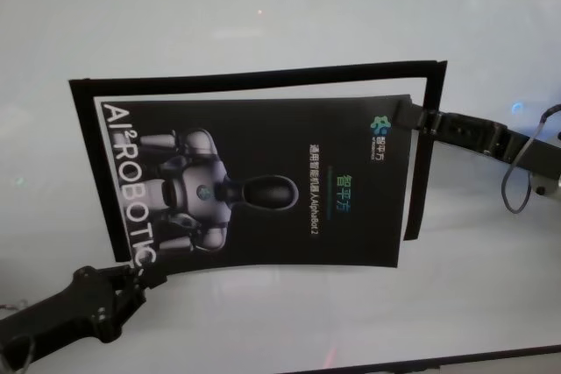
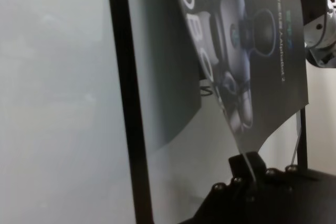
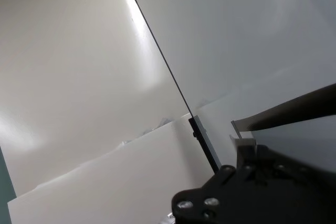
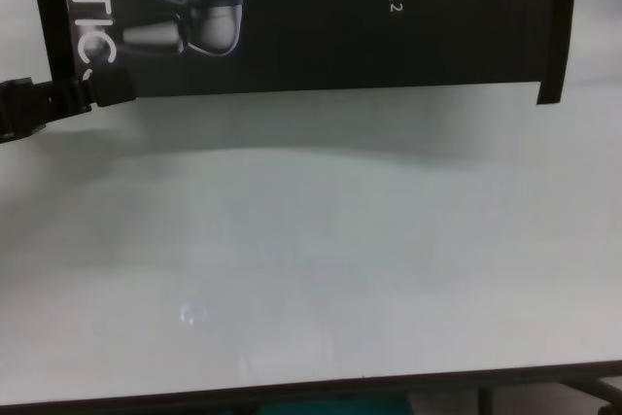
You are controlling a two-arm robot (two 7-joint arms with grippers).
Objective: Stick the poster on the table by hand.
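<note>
Black strips (image 1: 263, 78) round poster (image 1: 289, 172), L (image 1: 140, 279) + R end effectors (image 1: 419, 118) at corners.

Poster (image 1: 263, 177) large lettering: "AI²ROBOTIC" in white, running along the edge by the printed robot's waist; the last letters lie nearest the poster's near left corner.
Poster small line: white line beside the printed robot's head ends in "AlphaBot 2"; the characters before it are Chinese and too small to read surely.
Poster teal heading: three larger Chinese characters just beyond that white line, away from the robot figure; not surely readable.
Poster logo: small green-blue emblem with tiny text at the far right corner; unreadable.
Chest view of poster (image 4: 321, 17): "OTIC" and "haBot 2" show.
Left wrist view of poster (image 2: 247, 51): "OBO" shows.
</note>
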